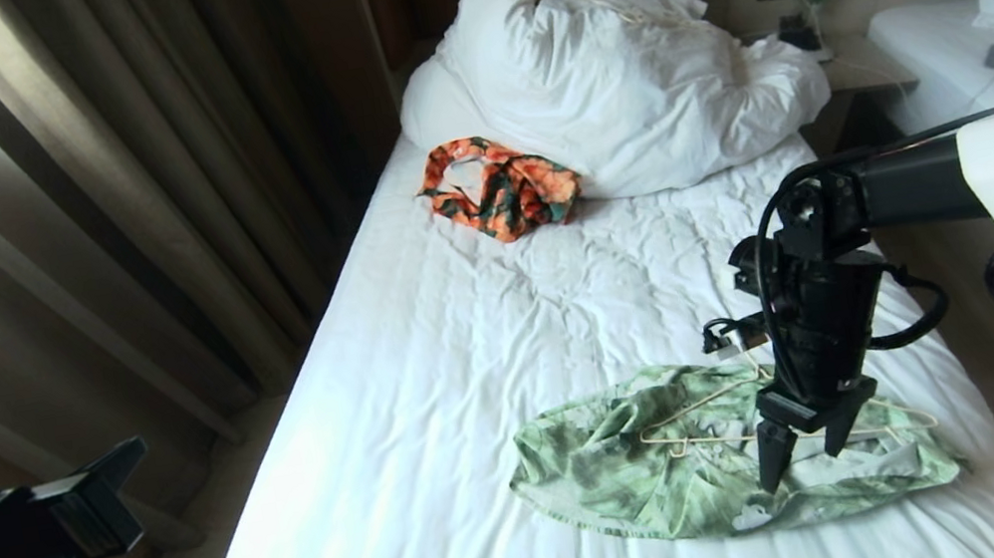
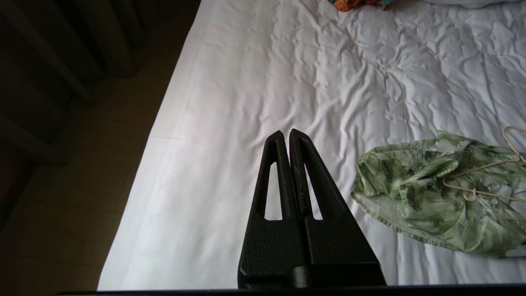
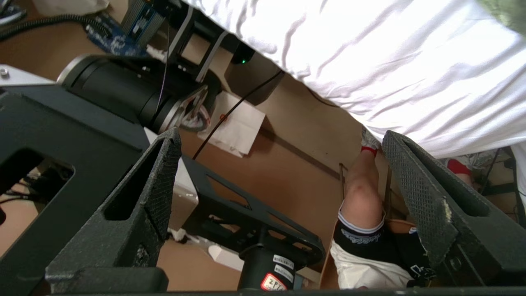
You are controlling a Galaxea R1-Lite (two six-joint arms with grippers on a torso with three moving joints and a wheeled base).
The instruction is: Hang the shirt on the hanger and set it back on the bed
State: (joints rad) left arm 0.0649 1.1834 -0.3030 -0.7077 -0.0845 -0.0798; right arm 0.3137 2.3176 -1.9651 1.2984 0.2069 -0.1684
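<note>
- Right now shirt [image 1: 690, 464] lies crumpled on bed [image 1: 405, 456] near foot end, hanger [image 1: 734, 426] on top of it.
- Right tool [image 1: 803, 450] spread wide, empty, just above hanger.
- Left tool [image 2: 289, 135] pinched closed, empty, off to bed's side.
- Hanger: thin, stiff, light; prob. best pinched at a wire arm.
- Shirt limp; take by collar.

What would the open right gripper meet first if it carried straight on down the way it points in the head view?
Most likely the thin cream-white wire hanger lying on the crumpled green floral shirt: the right gripper points down right over them, fingers spread. Its height above them is unclear.
</note>
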